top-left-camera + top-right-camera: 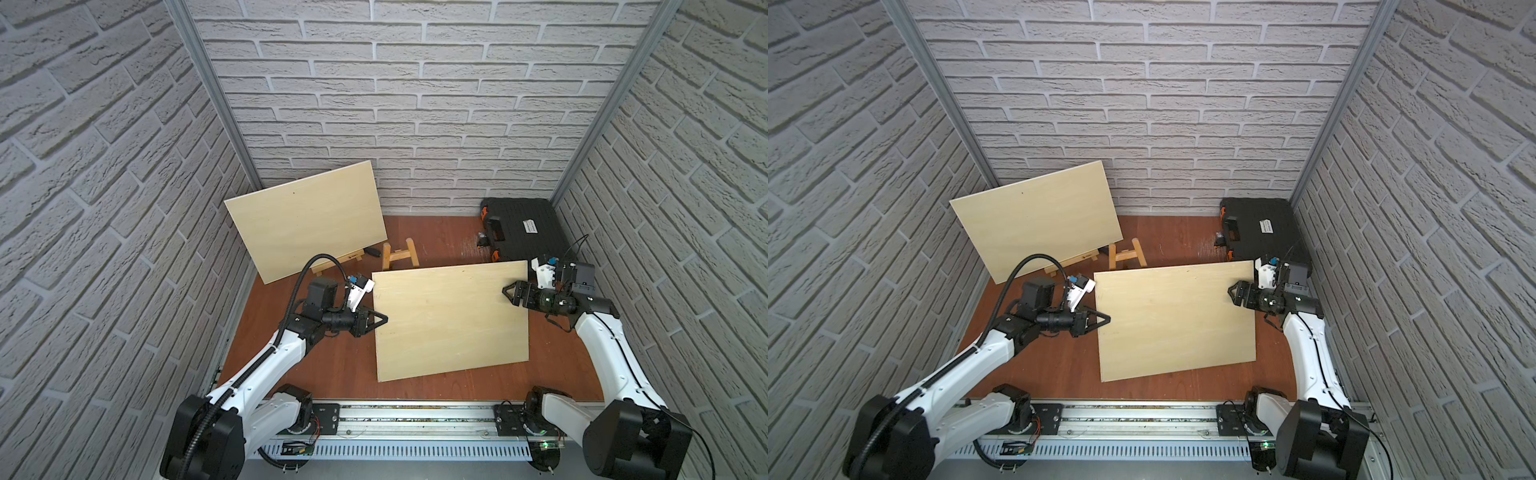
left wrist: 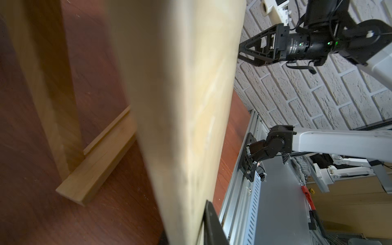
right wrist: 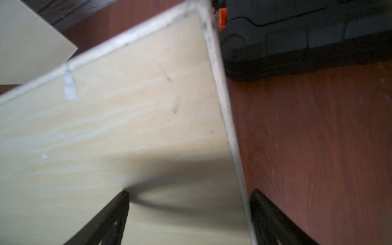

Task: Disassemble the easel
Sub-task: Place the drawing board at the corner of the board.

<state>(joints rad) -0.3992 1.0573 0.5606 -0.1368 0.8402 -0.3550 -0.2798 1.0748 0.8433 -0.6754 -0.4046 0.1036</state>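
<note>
Plywood board [image 1: 451, 320] up front over the tabletop [image 1: 324, 361]: left claw [image 1: 384, 319] pinched shut on its left edge, right claw [image 1: 508, 293] gaping, astride the right edge. Behind it a wooden H-frame [image 1: 400, 254] stands; further back-left, second board [image 1: 305, 220] sits on the easel [image 1: 322, 269]. Black tool case [image 1: 523, 228] far right.

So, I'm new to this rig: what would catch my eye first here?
A large plywood board in mid-table, the left gripper pinching its left edge and the open right gripper straddling its right edge. Behind it, a second board leans on a small easel at the back left.
</note>
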